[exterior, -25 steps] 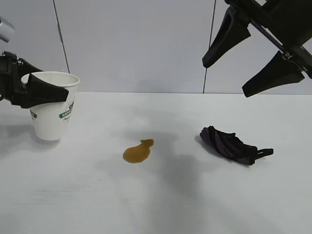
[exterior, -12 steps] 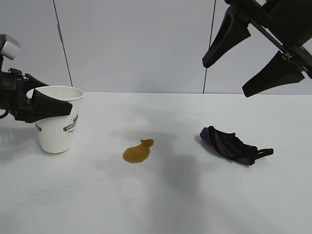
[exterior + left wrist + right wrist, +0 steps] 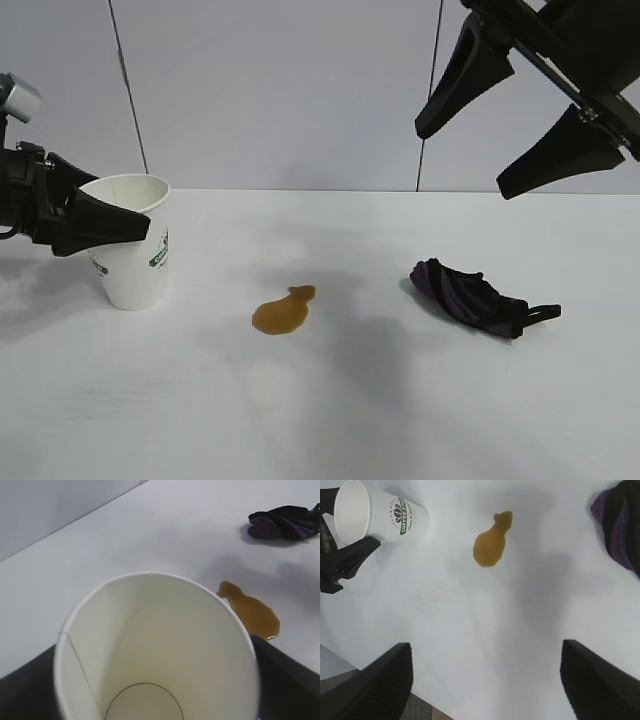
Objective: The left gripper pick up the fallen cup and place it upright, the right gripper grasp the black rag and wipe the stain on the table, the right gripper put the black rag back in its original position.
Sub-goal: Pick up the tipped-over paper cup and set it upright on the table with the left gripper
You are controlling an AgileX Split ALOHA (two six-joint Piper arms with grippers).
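Note:
The white cup (image 3: 135,270) with its green logo is mouth up at the table's (image 3: 320,420) left, leaning slightly. My left gripper (image 3: 135,215) reaches in from the left and is shut on the cup near its rim, one finger on each side. The left wrist view looks straight down into the empty cup (image 3: 150,655). The amber stain (image 3: 283,311) lies mid-table, and the black rag (image 3: 470,298) with purple stripes lies to its right. My right gripper (image 3: 460,165) hangs open high above the rag, holding nothing. Its wrist view shows the stain (image 3: 491,545) and the rag's edge (image 3: 620,525).
A grey panelled wall (image 3: 300,90) stands behind the table. Bare tabletop lies between the cup and the stain and across the whole front. The table's near edge (image 3: 395,690) shows in the right wrist view.
My left gripper has carried the cup a little to the right and lower, and the cup's base has swung right so that it leans. The right arm has not moved.

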